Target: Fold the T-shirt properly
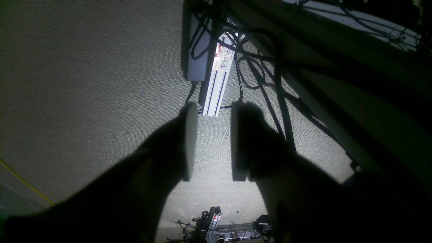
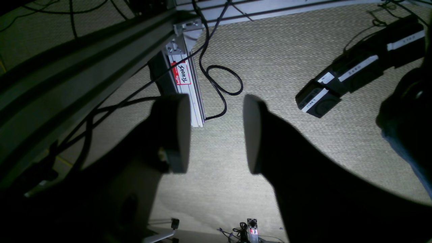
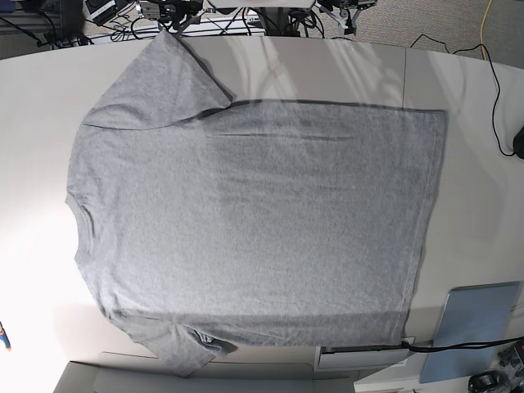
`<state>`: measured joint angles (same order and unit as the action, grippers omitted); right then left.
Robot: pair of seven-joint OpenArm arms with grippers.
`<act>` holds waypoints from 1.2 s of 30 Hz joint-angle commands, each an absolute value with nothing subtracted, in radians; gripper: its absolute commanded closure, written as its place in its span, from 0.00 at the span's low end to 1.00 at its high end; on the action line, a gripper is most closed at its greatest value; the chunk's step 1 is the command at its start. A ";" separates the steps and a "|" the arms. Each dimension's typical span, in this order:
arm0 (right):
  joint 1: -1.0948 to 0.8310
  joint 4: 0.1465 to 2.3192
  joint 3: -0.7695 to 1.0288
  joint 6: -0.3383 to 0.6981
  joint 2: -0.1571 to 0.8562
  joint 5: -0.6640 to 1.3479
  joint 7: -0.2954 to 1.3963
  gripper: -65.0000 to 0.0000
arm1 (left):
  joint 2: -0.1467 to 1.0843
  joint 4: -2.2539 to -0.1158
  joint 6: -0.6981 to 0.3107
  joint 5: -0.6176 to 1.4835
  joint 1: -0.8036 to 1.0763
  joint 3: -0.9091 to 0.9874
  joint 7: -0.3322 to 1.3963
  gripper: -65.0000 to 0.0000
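The heather-grey T-shirt [image 3: 254,221] lies spread flat on the white table [image 3: 33,98], plain side up. Its neck is at the left, its hem at the right, and its sleeves [image 3: 160,82] point to the far and near edges. Neither arm shows in the base view. The left wrist view has my left gripper [image 1: 212,114] open, with nothing between its fingers, over carpet floor beside the table. My right gripper [image 2: 216,104] is likewise open and empty above the carpet. The T-shirt appears in neither wrist view.
A light-blue flat panel [image 3: 471,327] lies at the table's near right corner. Black cables [image 3: 495,90] run off the right edge. Below the grippers are an aluminium rail [image 1: 217,84], looped cables [image 2: 219,81] and a black unit with white labels [image 2: 354,67].
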<state>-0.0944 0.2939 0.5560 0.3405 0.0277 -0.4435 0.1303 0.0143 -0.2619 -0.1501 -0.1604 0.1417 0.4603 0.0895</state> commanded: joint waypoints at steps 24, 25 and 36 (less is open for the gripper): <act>-0.100 0.299 0.556 0.385 0.070 -0.435 0.130 0.60 | 0.017 -0.266 -0.157 -0.157 0.150 0.461 0.085 0.71; -0.100 0.299 0.556 0.385 0.070 -0.435 0.130 0.60 | 0.017 -0.267 -0.157 -0.157 0.150 0.461 0.084 0.71; -0.100 0.299 0.556 0.385 0.070 -0.435 0.136 0.60 | 0.018 -0.269 -0.157 -0.157 0.150 0.461 0.080 0.71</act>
<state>-0.0975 0.2947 0.5560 0.3790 0.0635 -0.4400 0.1314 0.0170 -0.2649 -0.1505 -0.1600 0.1425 0.4603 0.0841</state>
